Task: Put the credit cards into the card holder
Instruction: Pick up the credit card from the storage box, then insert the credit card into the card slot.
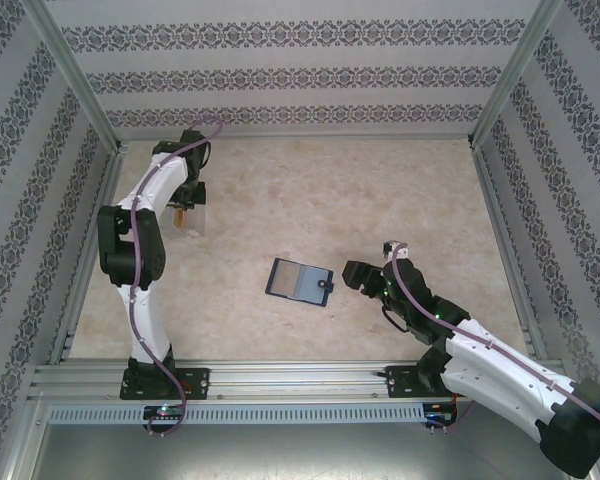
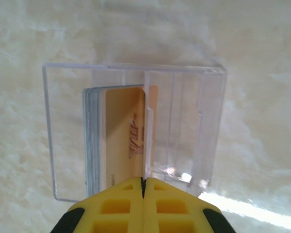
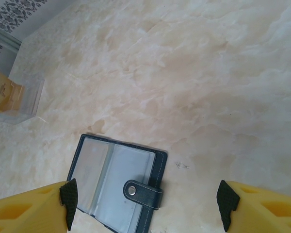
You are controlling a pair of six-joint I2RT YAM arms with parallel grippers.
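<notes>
One stack of credit cards (image 2: 119,136), in a clear box (image 2: 194,121), sits just ahead of the clamped-together left gripper (image 2: 143,187); one unfolded card holder (image 3: 102,179) lies between the wide-spread right gripper (image 3: 148,201) fingers.

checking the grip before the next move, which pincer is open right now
The right pincer, spread wide beside the open blue wallet. The left pincer is shut tight at the clear box holding the cards.

Clear glossy plastic box (image 2: 184,121), leathery card holder (image 3: 116,189)
</notes>
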